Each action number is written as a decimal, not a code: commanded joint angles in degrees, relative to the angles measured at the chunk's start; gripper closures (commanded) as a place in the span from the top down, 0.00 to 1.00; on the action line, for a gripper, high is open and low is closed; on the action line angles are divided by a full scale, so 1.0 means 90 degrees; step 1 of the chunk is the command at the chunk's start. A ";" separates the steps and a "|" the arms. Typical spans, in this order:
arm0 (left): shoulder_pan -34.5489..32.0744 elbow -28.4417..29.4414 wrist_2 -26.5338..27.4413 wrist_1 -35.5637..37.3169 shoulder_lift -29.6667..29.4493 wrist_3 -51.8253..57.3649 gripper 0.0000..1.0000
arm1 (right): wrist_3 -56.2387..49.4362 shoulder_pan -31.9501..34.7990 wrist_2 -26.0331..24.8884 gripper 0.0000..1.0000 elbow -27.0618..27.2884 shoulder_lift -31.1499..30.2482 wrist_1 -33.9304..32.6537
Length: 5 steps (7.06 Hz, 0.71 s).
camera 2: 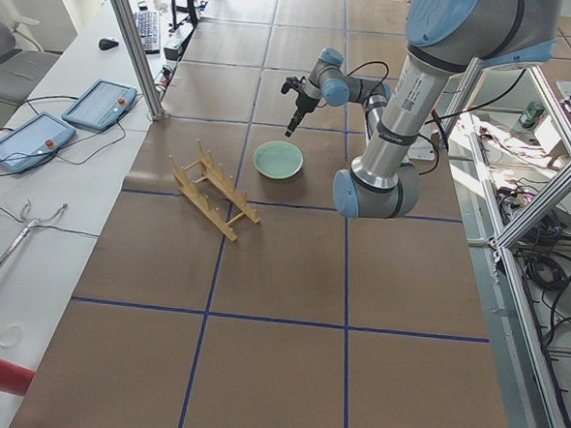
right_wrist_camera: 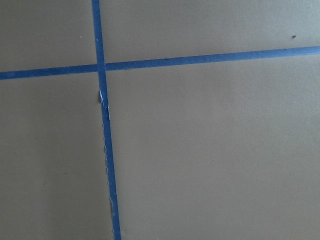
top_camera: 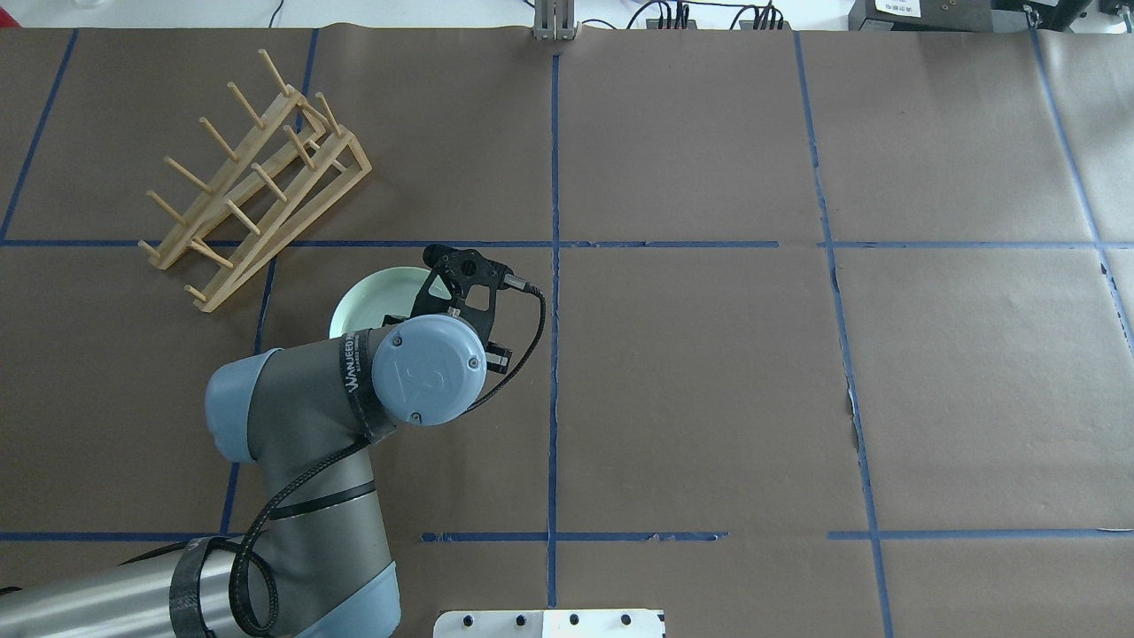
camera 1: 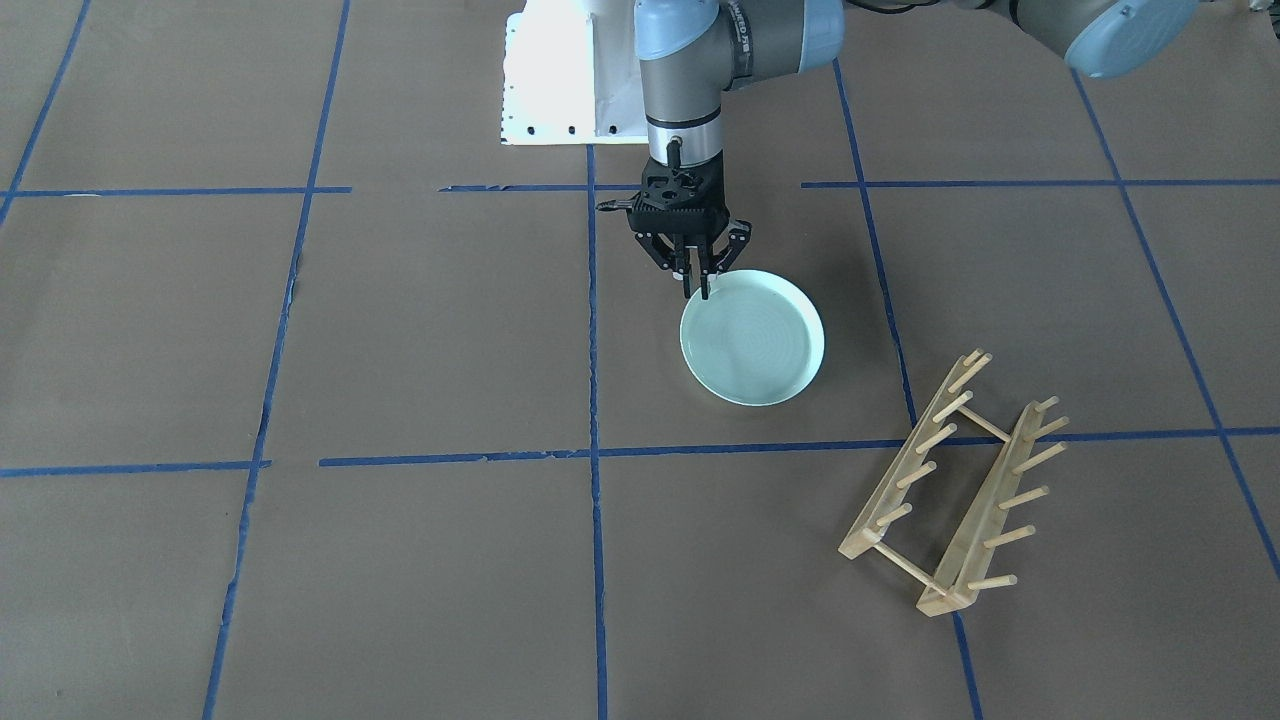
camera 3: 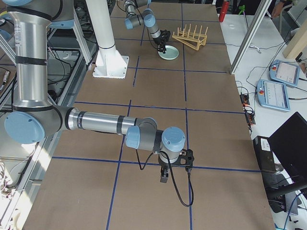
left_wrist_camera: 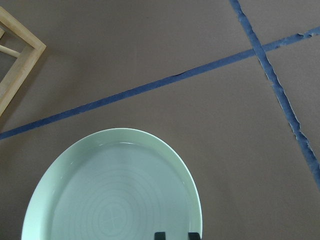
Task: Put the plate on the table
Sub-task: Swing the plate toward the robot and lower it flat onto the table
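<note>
Round pale mint-green plate (camera 1: 752,340): lies flat on the brown-paper desk (camera 1: 400,330), inside one blue-taped rectangle, near the light wooden peg rack (camera 1: 950,490) but apart from it. Shows faint concentric rings in the left wrist view.

Writing: reads "WANJEE…" in white letters on the black strap (top_camera: 353,372) wrapped around the left arm's wrist joint, with the rest of the word curving out of sight. Carries an embossed mark on the blue joint cap beside it, too faint to read.

Left arm: comes in low from the robot's side, bends at the elbow and points its wrist down at a slant over the plate's robot-side edge. Left end effector (camera 1: 697,285): hangs at a slant, black fingers partly open above the raised rim, not holding it.

Right arm: stretches its forearm level above the desk, well apart from the plate, wrist turned down. Right end effector (camera 3: 164,176): hovers just over a blue tape line; cannot tell whether spread or pressed together, since no fingers show in its own wrist view.
</note>
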 commanded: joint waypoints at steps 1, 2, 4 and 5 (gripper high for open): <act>-0.0009 -0.0267 -0.0041 -0.0044 -0.0014 0.0016 1.00 | 0.0000 0.0000 0.0000 1.00 0.0000 0.0000 0.0000; -0.0038 -0.0549 -0.0090 -0.0034 -0.0005 0.0006 1.00 | 0.0000 0.0000 0.0000 1.00 0.0000 0.0000 0.0000; -0.0756 -0.1019 -0.1204 -0.0034 0.0005 0.0054 1.00 | 0.0000 0.0000 0.0000 1.00 0.0000 0.0000 0.0000; -0.1448 -0.1060 -0.2170 -0.0034 0.0015 0.0103 1.00 | 0.0000 0.0000 0.0000 1.00 0.0000 0.0000 0.0000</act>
